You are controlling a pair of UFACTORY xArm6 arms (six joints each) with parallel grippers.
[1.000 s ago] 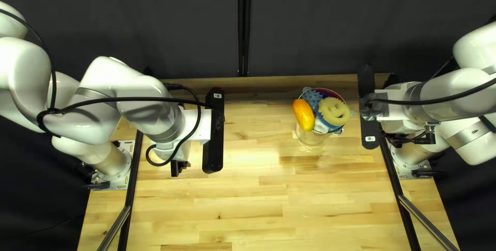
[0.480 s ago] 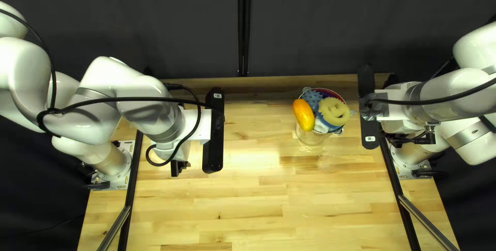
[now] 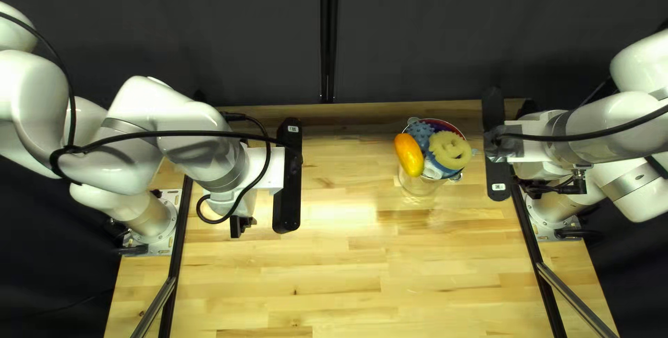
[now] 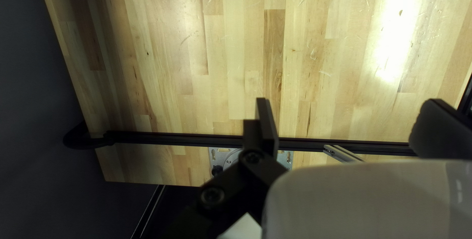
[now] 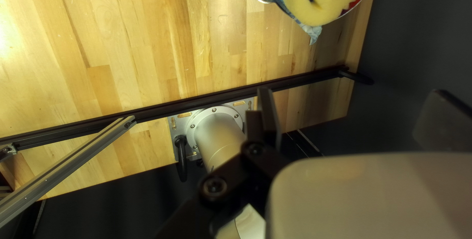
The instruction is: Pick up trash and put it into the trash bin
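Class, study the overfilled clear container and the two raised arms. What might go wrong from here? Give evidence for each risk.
The orange piece juts past the rim of the clear container, so a bump could tip it onto the table.

The yellow piece sits high on the heap; anything added may slide off.

The open right pincer appears close beside the container in the top left view, so a careless sideways swing might knock it over.

The wooden tabletop (image 3: 334, 261) had light and brown strips (image 3: 400, 217) and little dark spots (image 3: 295, 292). In the top left view, a see-through bin (image 3: 416, 184) stood near its far edge, right of the middle. A black bar (image 3: 179, 240) ran along each side, with a metal plate (image 3: 161, 246) just outside.
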